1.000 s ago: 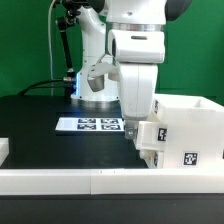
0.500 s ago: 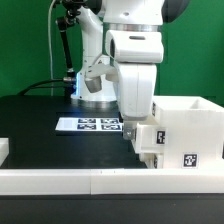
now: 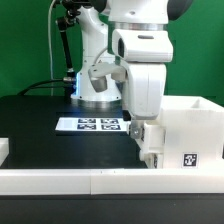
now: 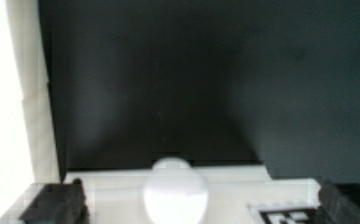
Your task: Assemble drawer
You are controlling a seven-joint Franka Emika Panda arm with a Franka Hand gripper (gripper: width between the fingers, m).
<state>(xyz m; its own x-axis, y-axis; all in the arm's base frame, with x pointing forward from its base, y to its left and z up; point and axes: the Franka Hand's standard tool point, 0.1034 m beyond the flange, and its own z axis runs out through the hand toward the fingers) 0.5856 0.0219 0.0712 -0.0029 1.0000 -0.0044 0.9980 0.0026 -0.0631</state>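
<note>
Gripper [image 3: 146, 134], jaws spread w/ nothing held, is being shifted toward the exterior view's right vs. a sec ago, over drawer [image 3: 185, 135]; push already under way, sliding drawer in.

We are observing a black table [image 3: 40, 140] carrying the marker board [image 3: 92, 124], a thin flat white strip of black-and-white tags that is lying flat on the tabletop near the middle of the exterior view. A long low white rail [image 3: 70, 180] is running along the table's near edge, with a short white block [image 3: 4, 150] sitting at the exterior view's left. A green backdrop [image 3: 25, 40] is standing behind the table, and a dark cable [image 3: 50, 50] is hanging in front of it.
</note>
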